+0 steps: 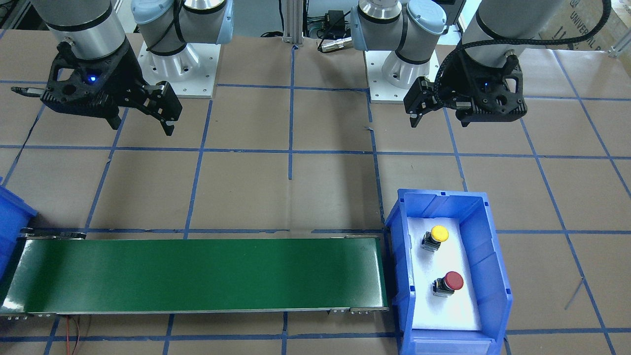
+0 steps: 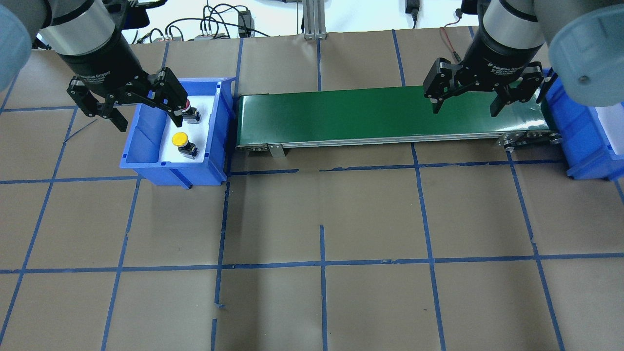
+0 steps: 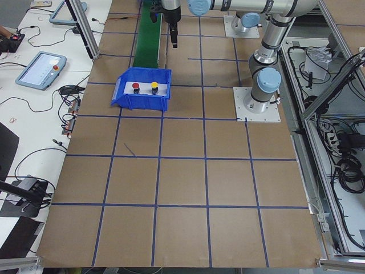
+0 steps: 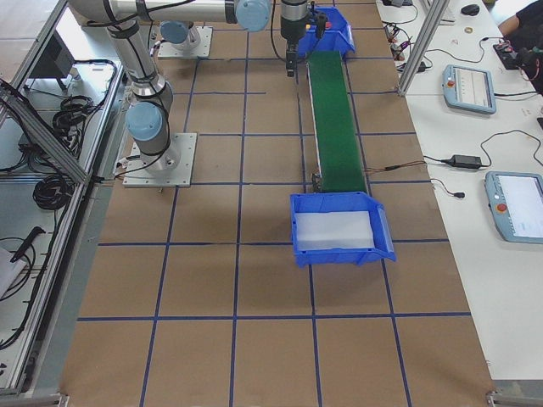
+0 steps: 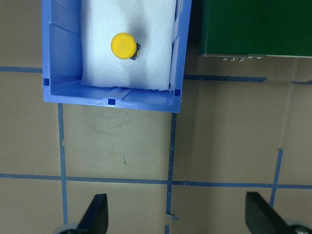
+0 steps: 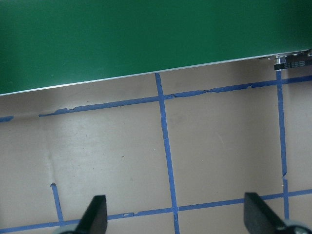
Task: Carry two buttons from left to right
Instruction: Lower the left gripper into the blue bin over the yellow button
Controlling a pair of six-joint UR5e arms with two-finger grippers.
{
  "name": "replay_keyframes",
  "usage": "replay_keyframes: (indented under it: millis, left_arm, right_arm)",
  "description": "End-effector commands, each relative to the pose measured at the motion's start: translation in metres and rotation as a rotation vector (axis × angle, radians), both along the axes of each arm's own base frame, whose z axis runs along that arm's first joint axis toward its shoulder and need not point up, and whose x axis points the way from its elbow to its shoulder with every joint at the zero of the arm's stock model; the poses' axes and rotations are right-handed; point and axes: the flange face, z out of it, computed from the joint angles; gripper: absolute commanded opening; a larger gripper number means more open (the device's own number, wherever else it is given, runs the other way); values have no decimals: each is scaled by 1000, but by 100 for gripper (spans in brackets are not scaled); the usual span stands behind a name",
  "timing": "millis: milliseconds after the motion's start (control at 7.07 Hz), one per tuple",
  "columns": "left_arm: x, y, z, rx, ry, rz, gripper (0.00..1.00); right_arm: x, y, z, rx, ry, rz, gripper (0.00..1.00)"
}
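The two buttons sit on white foam in a blue bin at the conveyor's left end. The yellow-capped button lies closer to the robot, and the red-capped button lies farther away. My left gripper hangs open and empty above the table on the robot's side of that bin. Its wrist view shows the yellow button ahead, while the red one is out of that frame. Open and empty too, my right gripper hovers near the right end of the green conveyor.
A second blue bin lined with white foam stands at the conveyor's right end. The table is brown paper with a blue tape grid. Both arm bases stand at the robot side. Tablets and cables lie on side benches.
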Motion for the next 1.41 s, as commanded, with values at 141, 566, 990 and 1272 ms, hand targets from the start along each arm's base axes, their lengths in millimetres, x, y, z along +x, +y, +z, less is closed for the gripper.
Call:
replay_keyframes:
  millis: [141,566,990,1272]
  left_arm:
    - [1,0,1,-5,-4,11,100]
    - [19,-14,-3,-36,-10,-27,100]
    - [54,-125,-124,-61,38,4,100]
    - [60,-139,-157,-58,29,-94,100]
  right_arm:
    - [0,0,0,0,0,0,100]
    - [0,0,-1,2,0,0,100]
    - [2,0,0,0,0,3,100]
    - [2,0,0,0,0,3,100]
